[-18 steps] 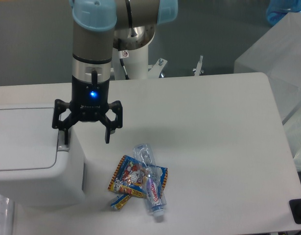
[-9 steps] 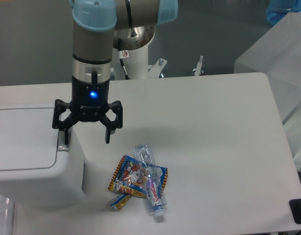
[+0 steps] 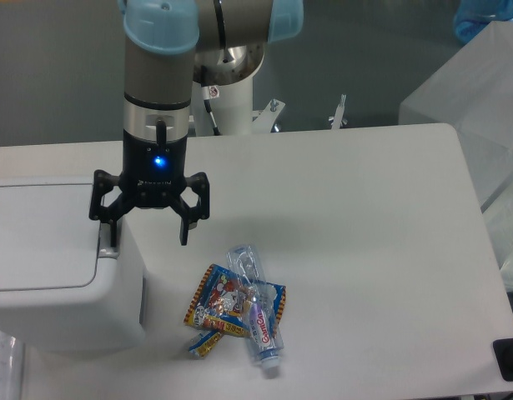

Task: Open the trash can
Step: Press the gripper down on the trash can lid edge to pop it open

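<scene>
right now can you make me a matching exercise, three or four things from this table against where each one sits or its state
Things:
1. trash can
2. hand
3. snack wrappers
4. grey push tab

Descriptions:
A. open, fingers spread
B. left edge of view, lid down
C. piled on the table near the front
D. at the lid's right edge, under one finger

Pairs: 1-B, 2-A, 3-C, 4-D

You can count one white trash can (image 3: 56, 267), one gripper (image 3: 148, 237) with two fingers, and one white table (image 3: 364, 250). On the table you see two snack wrappers (image 3: 227, 308) and one small clear tube (image 3: 256, 321)
</scene>
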Robot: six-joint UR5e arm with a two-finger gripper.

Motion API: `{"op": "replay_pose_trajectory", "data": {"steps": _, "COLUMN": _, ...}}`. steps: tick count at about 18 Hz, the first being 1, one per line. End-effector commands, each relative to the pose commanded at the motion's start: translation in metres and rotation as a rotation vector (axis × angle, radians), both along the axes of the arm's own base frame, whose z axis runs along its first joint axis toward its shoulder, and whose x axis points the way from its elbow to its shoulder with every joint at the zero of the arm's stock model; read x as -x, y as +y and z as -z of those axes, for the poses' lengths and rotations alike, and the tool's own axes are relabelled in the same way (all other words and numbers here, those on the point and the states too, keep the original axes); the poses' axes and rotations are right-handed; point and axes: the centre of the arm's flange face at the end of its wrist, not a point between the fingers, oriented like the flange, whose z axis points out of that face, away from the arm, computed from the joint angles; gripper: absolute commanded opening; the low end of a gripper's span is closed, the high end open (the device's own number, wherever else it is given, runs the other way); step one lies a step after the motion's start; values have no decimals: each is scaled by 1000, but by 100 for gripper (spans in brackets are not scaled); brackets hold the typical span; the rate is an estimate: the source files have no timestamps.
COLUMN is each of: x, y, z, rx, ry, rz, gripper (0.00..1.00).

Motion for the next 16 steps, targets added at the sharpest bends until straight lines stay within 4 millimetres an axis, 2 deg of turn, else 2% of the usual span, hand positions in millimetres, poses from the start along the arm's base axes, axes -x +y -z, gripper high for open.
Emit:
{"op": "replay_pose_trajectory", "data": {"steps": 12, "x": -1, "y": -2, "z": 0, "rx": 0, "ry": 1, "rz": 1, "gripper": 100}}
{"op": "replay_pose_trajectory", "data": {"steps": 14, "x": -1, "y": -3, "z": -5, "rx": -7, "ry": 6, "rz": 0, "gripper": 100}}
{"op": "replay_pose_trajectory", "data": {"steps": 16, "x": 4, "y": -3, "z": -20, "rx": -36, "ry": 28, "rz": -5, "gripper": 100}}
